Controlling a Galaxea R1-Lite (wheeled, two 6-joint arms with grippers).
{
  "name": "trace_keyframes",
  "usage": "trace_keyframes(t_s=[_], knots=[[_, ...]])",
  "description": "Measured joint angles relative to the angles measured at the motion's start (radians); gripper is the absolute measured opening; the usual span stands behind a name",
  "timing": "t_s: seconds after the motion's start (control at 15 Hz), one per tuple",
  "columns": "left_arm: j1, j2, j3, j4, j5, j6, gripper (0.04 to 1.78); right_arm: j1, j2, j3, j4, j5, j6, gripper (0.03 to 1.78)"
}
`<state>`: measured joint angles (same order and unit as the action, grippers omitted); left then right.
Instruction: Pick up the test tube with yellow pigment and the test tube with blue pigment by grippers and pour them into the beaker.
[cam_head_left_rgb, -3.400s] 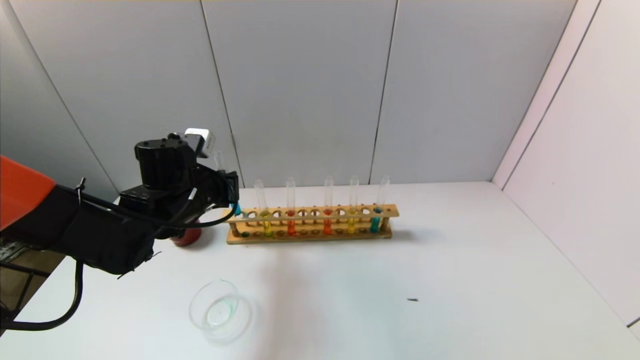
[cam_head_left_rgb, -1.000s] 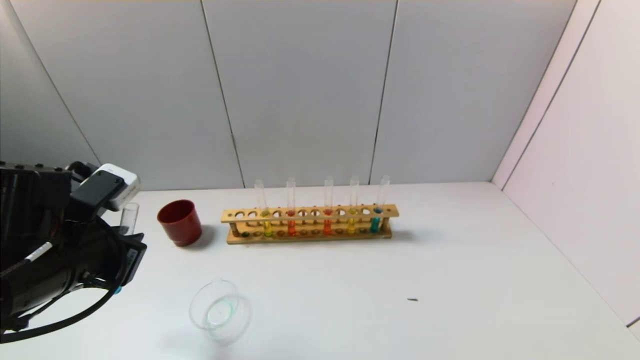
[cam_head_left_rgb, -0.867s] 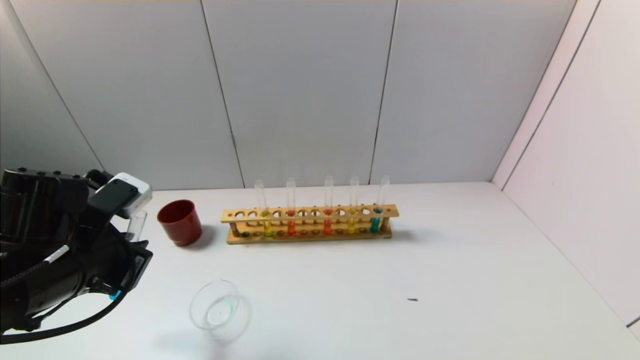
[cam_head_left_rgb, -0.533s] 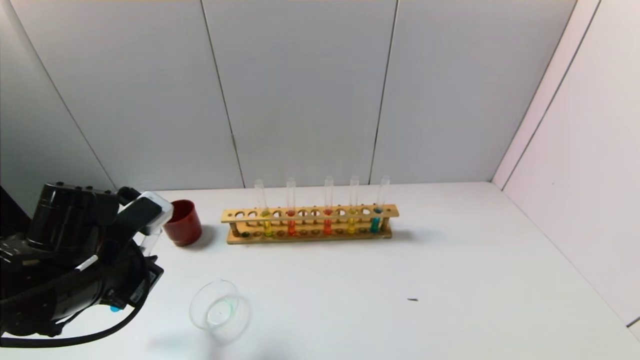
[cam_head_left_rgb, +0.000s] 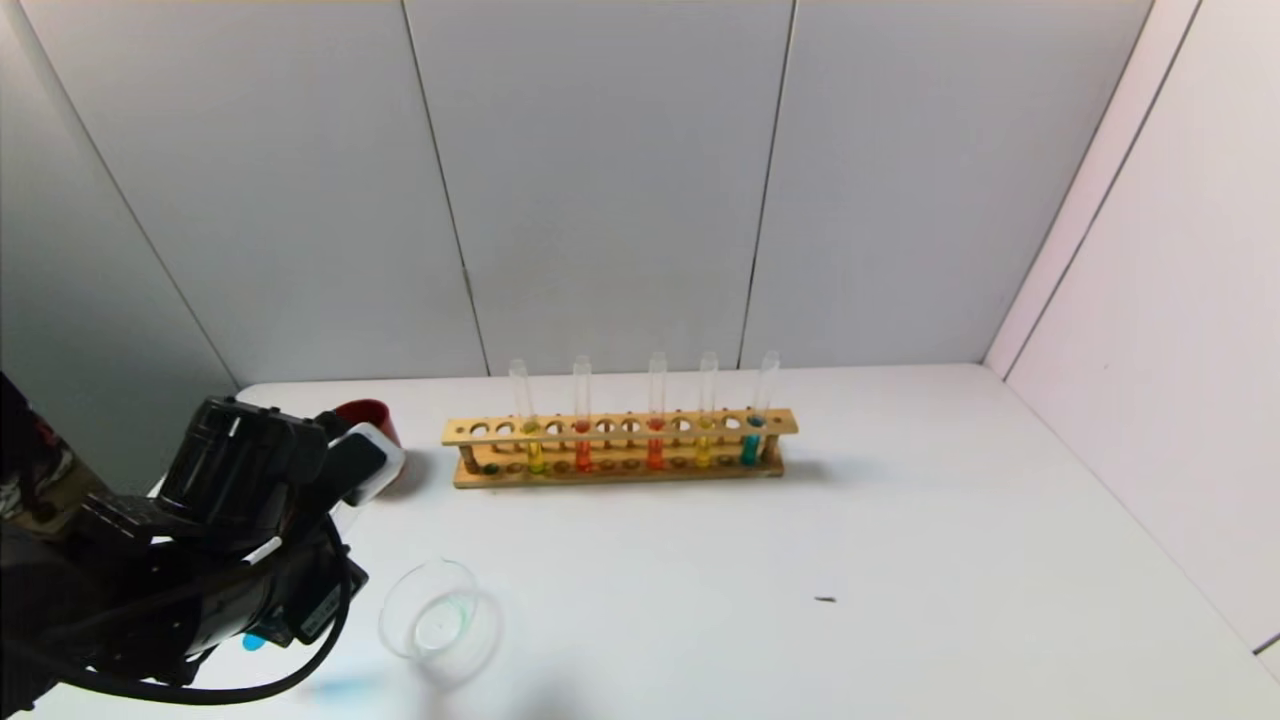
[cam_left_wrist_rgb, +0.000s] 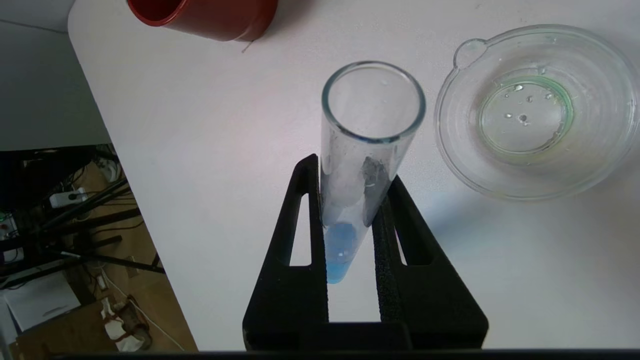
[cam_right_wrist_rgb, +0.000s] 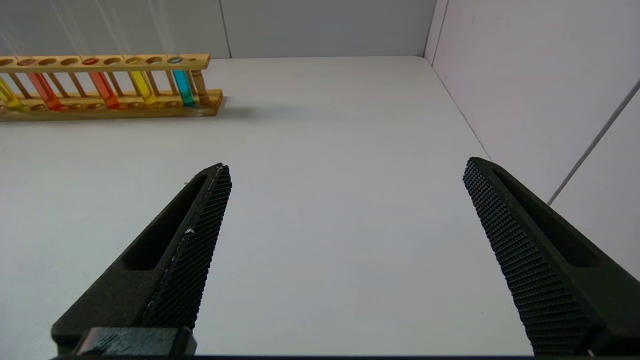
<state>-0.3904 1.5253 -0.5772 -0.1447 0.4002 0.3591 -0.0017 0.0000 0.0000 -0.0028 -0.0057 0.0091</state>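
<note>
1. The left gripper (cam_left_wrist_rgb: 350, 175) hangs low over the near-left part of the white table (cam_head_left_rgb: 900, 520), its two black fingers (cam_left_wrist_rgb: 295, 235) clamped on the test tube with blue pigment (cam_left_wrist_rgb: 362, 165).
2. That tube sits squarely between the jaws, gripped around its lower half, with the blue liquid pooled at its round bottom and its open mouth sticking out past the fingertips.
3. The beaker (cam_head_left_rgb: 440, 620) stands just beside the gripper on the table, apart from the tube.
4. The test tube with yellow pigment (cam_head_left_rgb: 524, 428) stands upright in the wooden rack (cam_head_left_rgb: 620, 445) farther back.
5. A dark red cup (cam_left_wrist_rgb: 205, 15) sits behind the gripper.
6. The right gripper (cam_right_wrist_rgb: 345, 175) waits off to the right above bare table, its jaws spread wide and holding nothing.
</note>
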Motion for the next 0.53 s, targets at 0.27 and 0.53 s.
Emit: trace_keyframes(t_s=[0.27, 0.53], knots=[[-0.024, 0.058, -0.013, 0.0, 0.015, 0.011, 0.31, 0.0, 0.0, 0.0, 0.0, 0.0, 0.0, 1.7], [-0.034, 0.141, -0.032, 0.007, 0.1, 0.025, 0.31, 0.0, 0.0, 0.0, 0.0, 0.0, 0.0, 1.7]])
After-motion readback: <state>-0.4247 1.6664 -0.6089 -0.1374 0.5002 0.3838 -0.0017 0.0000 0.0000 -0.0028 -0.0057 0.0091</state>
